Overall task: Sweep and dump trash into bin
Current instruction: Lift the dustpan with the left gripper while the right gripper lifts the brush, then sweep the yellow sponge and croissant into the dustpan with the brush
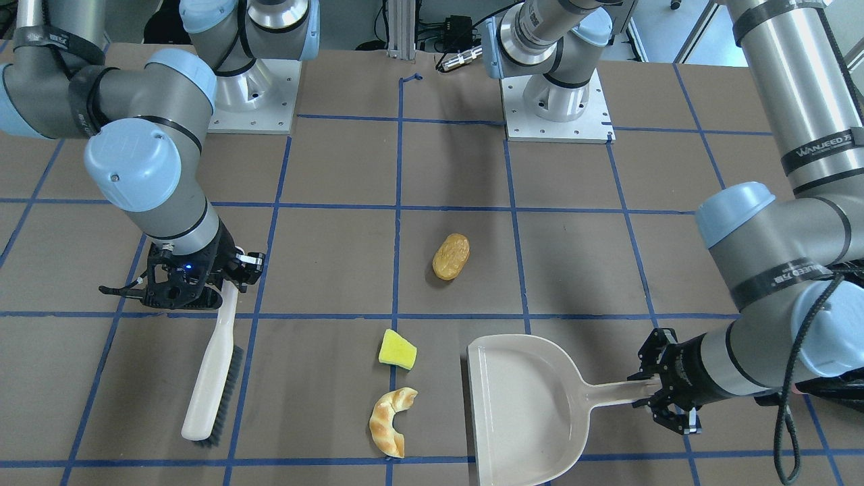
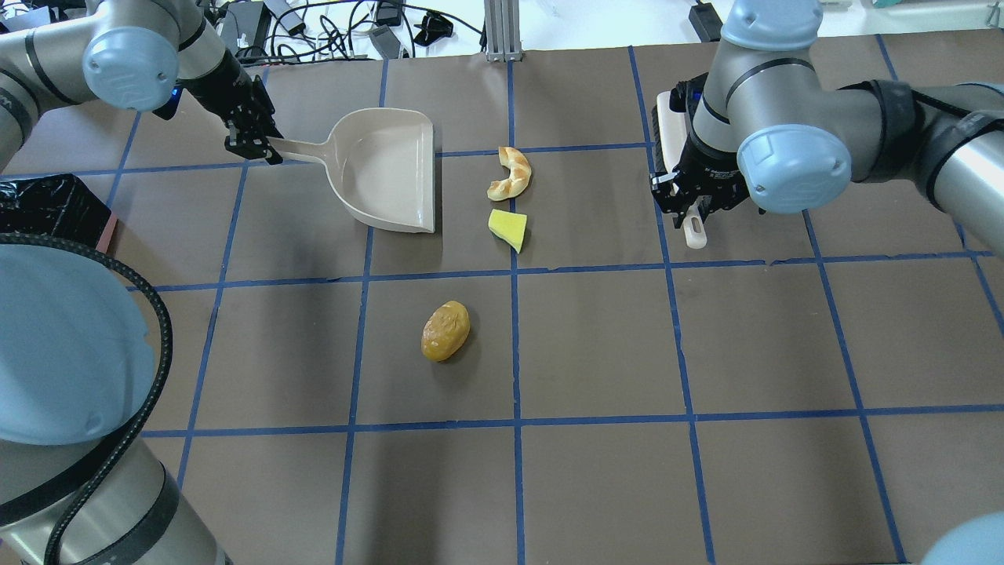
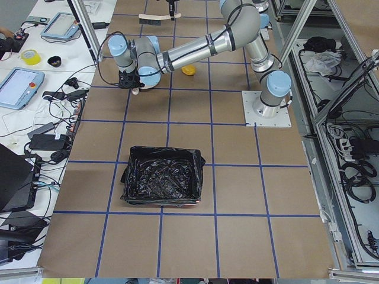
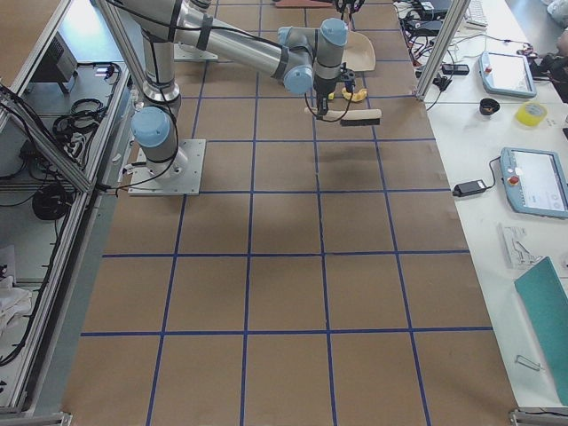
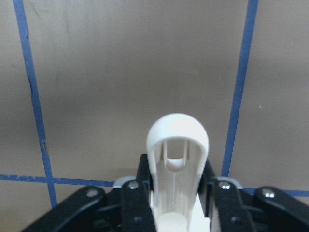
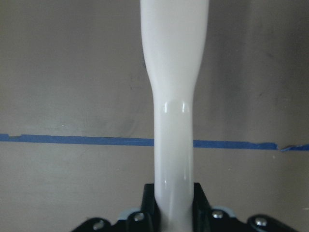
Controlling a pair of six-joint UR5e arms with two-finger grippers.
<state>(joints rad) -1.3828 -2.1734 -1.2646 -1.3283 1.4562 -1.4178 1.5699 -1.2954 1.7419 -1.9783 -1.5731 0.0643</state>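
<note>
Nothing is swept yet: the left claw (image 1: 651, 395) is clamped on the dustpan (image 1: 526, 412) handle and the right claw (image 1: 229, 277) on the brush (image 1: 206, 385). The yellow wedge (image 1: 397, 350) and croissant piece (image 1: 391, 422) lie on the surface just beside the dustpan's mouth, the golden oval (image 1: 451, 256) farther off on its robot side, and the bin (image 3: 163, 151) well apart beyond its handle end. The croissant's hollow faces the dustpan, and the oval's long axis runs roughly parallel to the dustpan's mouth edge.

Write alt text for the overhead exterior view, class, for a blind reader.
Left jaws clamp a beige dustpan by its handle; right jaws clamp a white brush. Between them on the brown table lie a croissant piece, yellow wedge and golden-brown oval.
</note>
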